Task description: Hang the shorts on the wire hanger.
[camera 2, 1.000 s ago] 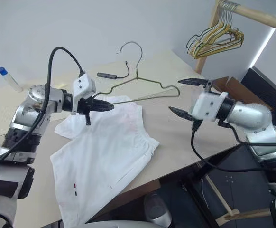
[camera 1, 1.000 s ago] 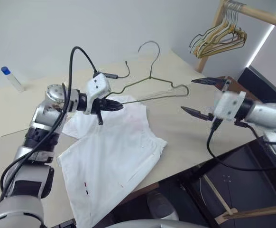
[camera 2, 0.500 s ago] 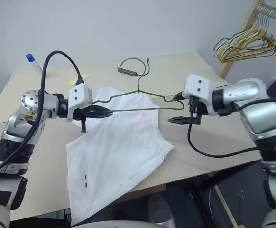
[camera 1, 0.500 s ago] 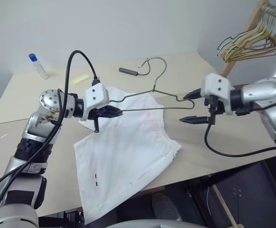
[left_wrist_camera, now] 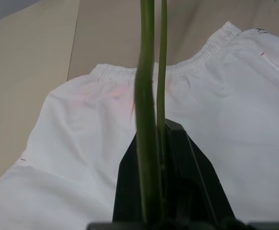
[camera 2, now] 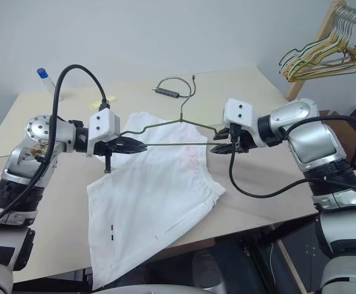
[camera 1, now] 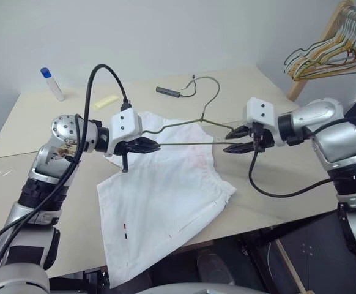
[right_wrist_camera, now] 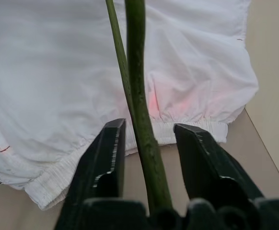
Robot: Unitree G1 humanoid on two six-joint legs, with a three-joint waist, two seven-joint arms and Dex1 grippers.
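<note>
Now the left tool (camera 1: 155,146) is clamped on the wire hanger (camera 1: 190,125)'s left end, holding it above the shorts (camera 1: 166,190). Right tool (camera 1: 232,141) straddles the hanger's right corner, fingers (right_wrist_camera: 101,163) apart beside the wire. Shorts lie flat, hem overhanging the desk (camera 1: 270,177)'s near edge at 6 o'clock; bare desk at 3 o'clock.

Head stereo pair: high, angled down over the desk (camera 1: 276,190). Wrist cameras: close, both facing the shorts (left_wrist_camera: 82,143) from opposite sides.
</note>
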